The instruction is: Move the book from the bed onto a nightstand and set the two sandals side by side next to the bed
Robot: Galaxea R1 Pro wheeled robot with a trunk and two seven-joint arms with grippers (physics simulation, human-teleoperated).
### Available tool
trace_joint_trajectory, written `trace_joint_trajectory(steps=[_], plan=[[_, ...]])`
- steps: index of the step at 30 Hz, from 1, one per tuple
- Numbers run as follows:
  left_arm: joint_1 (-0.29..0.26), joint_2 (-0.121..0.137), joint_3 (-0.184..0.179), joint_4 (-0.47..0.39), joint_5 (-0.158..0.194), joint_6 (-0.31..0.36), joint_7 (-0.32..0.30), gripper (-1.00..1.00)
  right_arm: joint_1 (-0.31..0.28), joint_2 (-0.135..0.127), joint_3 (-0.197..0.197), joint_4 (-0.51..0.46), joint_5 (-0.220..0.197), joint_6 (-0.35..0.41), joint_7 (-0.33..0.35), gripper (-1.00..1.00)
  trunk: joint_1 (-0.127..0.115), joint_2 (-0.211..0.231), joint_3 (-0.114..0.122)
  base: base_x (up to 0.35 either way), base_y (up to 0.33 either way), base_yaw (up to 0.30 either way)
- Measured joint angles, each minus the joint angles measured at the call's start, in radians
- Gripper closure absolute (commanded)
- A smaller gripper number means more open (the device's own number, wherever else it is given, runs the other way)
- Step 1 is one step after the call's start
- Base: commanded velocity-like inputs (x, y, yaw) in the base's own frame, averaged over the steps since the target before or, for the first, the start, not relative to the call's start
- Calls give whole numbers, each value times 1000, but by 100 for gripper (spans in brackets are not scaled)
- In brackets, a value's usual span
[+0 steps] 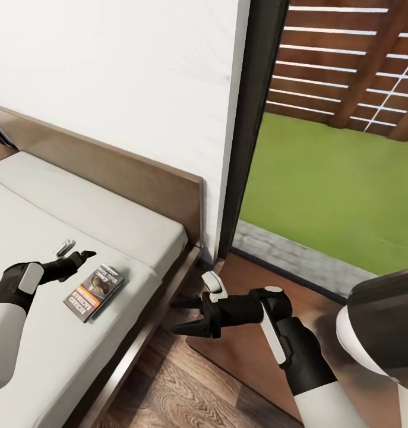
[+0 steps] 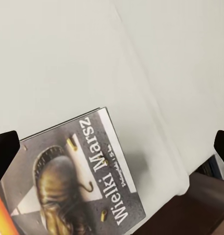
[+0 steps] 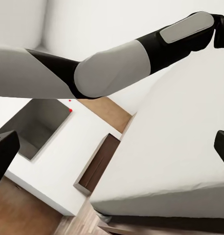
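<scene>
The book (image 1: 93, 292) lies near the bed's (image 1: 108, 232) right edge, partly cut off in the wrist view. Left claw (image 1: 79, 257) open just beside it; right claw (image 1: 183, 315) open over the floor (image 1: 186, 386).

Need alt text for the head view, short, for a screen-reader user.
A paperback book lies flat on the off-white mattress of a dark wood bed, with the robot's left gripper just beside it. The right gripper hangs open over the wood floor off the bed's corner, near a tall window showing grass and a slatted fence.
</scene>
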Motion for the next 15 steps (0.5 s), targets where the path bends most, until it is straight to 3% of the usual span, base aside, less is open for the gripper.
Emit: trace_joint_trajectory(steps=[3, 15], plan=[[0, 0, 0, 0, -1, 0, 0, -100, 0, 0, 0, 0, 0, 0, 0, -100, 11, -21, -9, 0, 0, 0], [0, 0, 0, 0, 0, 0, 0, -100, 0, 0, 0, 0, 0, 0, 0, -100, 11, -21, -9, 38, 32, 0]])
